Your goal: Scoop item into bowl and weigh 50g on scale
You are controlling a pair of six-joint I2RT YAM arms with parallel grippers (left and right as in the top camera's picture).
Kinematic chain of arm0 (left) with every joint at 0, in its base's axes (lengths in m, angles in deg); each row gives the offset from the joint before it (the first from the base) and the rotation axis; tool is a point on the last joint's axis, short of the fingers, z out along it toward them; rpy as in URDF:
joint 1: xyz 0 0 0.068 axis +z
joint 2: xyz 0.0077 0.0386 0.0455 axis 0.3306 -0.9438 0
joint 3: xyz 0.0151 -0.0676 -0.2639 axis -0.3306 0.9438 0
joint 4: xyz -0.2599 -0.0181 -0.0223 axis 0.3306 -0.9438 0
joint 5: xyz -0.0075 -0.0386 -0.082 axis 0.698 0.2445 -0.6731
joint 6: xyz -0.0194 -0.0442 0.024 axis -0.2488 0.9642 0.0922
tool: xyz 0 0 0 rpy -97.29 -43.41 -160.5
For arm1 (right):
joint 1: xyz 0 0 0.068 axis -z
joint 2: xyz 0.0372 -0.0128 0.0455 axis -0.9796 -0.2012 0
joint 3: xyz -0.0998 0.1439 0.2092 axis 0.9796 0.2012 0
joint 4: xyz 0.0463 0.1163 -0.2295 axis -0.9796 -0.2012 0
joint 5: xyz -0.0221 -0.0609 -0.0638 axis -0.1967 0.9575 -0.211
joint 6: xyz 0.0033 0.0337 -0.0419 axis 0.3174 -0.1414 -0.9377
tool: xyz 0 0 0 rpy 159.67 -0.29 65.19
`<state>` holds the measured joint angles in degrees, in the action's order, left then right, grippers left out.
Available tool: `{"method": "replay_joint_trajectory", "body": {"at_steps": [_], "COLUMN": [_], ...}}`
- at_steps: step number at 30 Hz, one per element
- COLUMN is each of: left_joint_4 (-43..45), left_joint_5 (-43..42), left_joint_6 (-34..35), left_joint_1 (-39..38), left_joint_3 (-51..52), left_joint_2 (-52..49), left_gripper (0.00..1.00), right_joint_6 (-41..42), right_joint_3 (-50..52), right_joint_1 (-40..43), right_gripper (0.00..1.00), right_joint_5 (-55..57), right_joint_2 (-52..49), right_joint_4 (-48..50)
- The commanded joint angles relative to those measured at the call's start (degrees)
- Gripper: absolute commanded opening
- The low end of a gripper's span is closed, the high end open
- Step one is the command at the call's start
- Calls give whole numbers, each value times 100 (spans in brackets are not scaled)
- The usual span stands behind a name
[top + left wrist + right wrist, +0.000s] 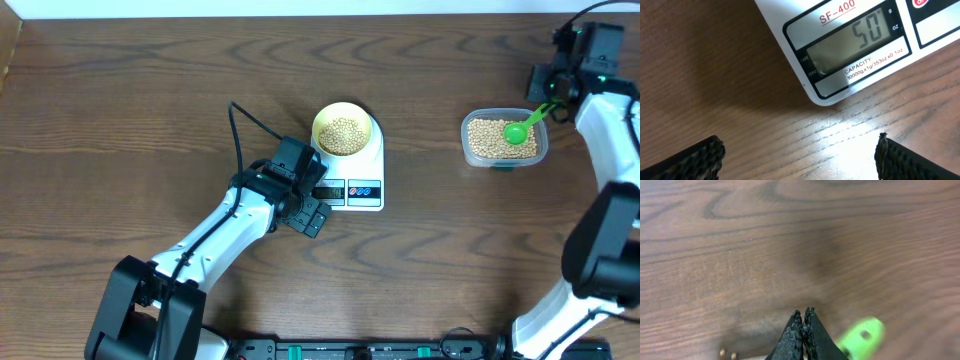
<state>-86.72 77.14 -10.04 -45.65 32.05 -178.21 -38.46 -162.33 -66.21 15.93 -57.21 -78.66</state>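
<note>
The pale yellow bowl (321, 122) stands on the white scale (368, 160) and holds tan beans (345, 131). In the left wrist view the scale's display (855, 42) reads 50 g. My left gripper (312, 215) is open and empty just in front of the scale's front left corner, its fingers (800, 150) wide apart above bare wood. My right gripper (553, 88) is shut and empty at the far right, its fingertips (803, 314) pressed together beside the green scoop's handle (862, 337).
A clear plastic tub (466, 140) of beans (488, 138) stands right of the scale, with the green scoop (520, 128) resting in it, handle pointing up-right. Two loose beans (727, 354) show at the right wrist view's bottom edge.
</note>
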Motion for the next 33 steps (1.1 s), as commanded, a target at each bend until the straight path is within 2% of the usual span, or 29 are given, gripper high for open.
{"method": "replay_joint_trajectory", "body": {"at_steps": [1, 7, 15, 20, 25, 28, 33], "left_joint_4": [-20, -20, -20, -20, -20, -20, -20], "left_joint_5": [15, 15, 15, 15, 15, 15, 15], "left_joint_6": [-46, -46, -46, -46, -46, -46, -46], "left_joint_1": [28, 28, 28, 28, 28, 28, 28], "left_joint_3": [20, 20, 20, 20, 20, 20, 20], "left_joint_2": [-37, -37, -37, -37, -37, -37, -37], "left_gripper": [98, 98, 98, 98, 98, 98, 98], "right_joint_6": [-9, -7, -4, -28, -44, -44, 201], "right_joint_3": [-52, -50, -52, -52, -50, -50, -50], "right_joint_1": [28, 48, 48, 66, 129, 125, 120], "right_gripper": [2, 1, 2, 6, 4, 5, 8], "right_joint_5": [638, 785, 678, 699, 664, 284, -1320], "right_joint_2": [127, 129, 326, 426, 424, 424, 424], "right_joint_4": [-295, -879, -933, -999, -1062, -1054, -905]}}
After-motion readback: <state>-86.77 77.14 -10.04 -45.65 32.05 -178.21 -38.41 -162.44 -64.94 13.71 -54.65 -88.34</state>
